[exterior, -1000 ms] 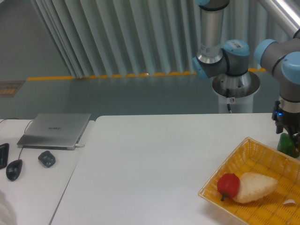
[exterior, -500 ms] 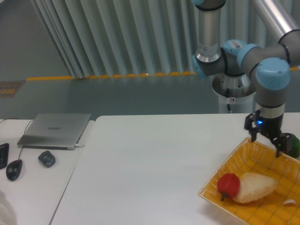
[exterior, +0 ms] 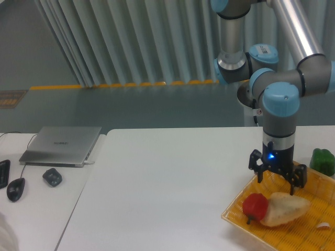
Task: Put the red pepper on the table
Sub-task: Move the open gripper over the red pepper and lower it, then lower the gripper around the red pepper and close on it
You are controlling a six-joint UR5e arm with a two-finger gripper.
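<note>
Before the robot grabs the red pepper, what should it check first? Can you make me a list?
1. Red pepper easy to see in the yellow basket: ok.
2. Gripper open and empty: ok, fingers spread with nothing between them.
3. Gripper right above the pepper: not ok, it hangs above it and a bit to the right.
4. Room around the pepper: not ok, the bread piece touches its right side.
5. Free spot on the white table to put it down: ok, lots of bare space left of the basket.
6. Green pepper out of the way: ok, it sits on the table beyond the basket.
</note>
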